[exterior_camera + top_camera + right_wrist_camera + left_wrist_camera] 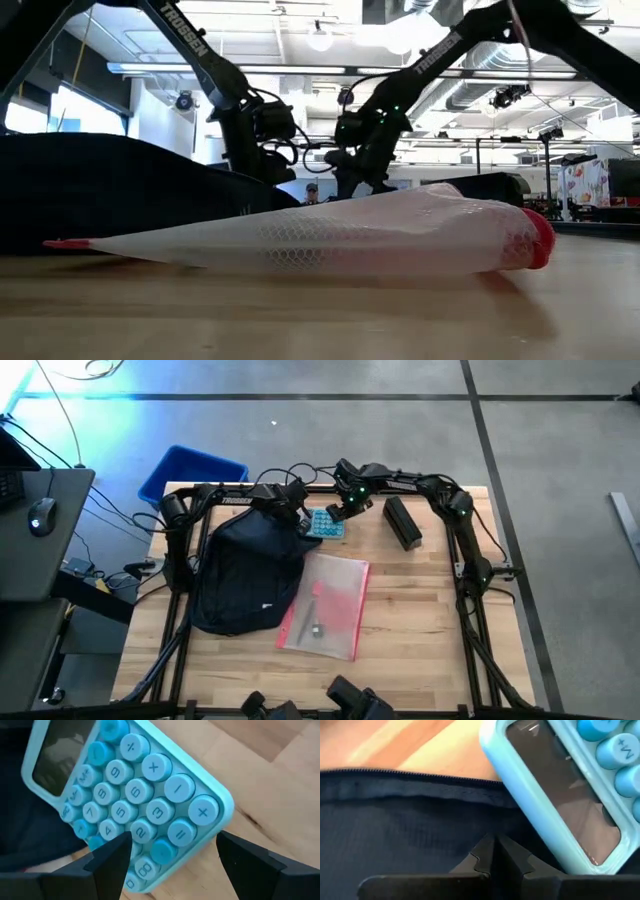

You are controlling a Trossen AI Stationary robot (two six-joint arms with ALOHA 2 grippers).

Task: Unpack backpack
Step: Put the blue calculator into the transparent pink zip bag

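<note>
Now our right gripper (170, 857) hangs with its two dark fingers spread wide over the pale blue plastic calculator with round keys (135, 795), one finger on either side of the lower key rows, apparently not yet touching it. Our left gripper (495, 851) has its fingers pressed together on the fabric at the mouth of the large dark navy soft fabric backpack (243, 572), beside the zipper line. The calculator lies at that opening, its display end partly over the navy cloth, its key end on the light wooden table (420, 610). We judge the calculator light, rigid and smooth-edged, best pinched across its narrow sides. The backpack, lying on the table's left half, is limp and will sag and fold, so it needs a firm pinch at the zipper hem.
</note>
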